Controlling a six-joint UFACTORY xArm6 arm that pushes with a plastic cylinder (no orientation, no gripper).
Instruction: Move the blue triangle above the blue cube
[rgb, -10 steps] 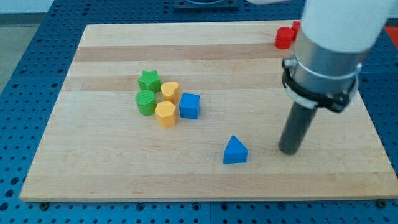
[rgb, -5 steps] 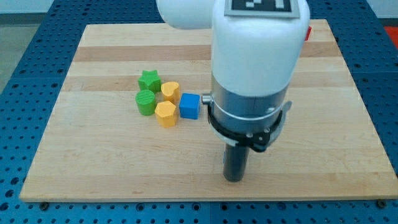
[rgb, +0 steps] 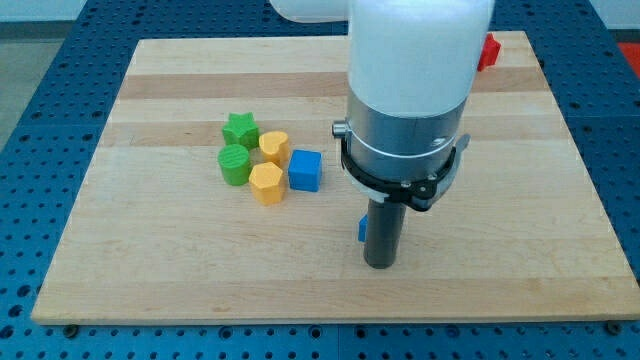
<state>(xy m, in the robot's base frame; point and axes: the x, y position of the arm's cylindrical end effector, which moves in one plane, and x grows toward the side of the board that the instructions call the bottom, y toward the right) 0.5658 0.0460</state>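
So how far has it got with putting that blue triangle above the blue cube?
The push has begun: the triangle has moved a little up the view. The blue cube sits beside the yellow and green blocks, and the blue triangle is lower in the view and to its right, mostly hidden behind the rod, only a sliver showing. In hand: my tip stands right by the triangle, just below it in the view. Left: pushing the triangle up past the cube toward the view's top.

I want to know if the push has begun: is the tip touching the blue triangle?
The push has begun, but I cannot tell if the tip is touching now. In the camera view my tip stands right in front of the blue triangle, hiding all but a sliver at the rod's left edge, so neither contact nor gap shows.
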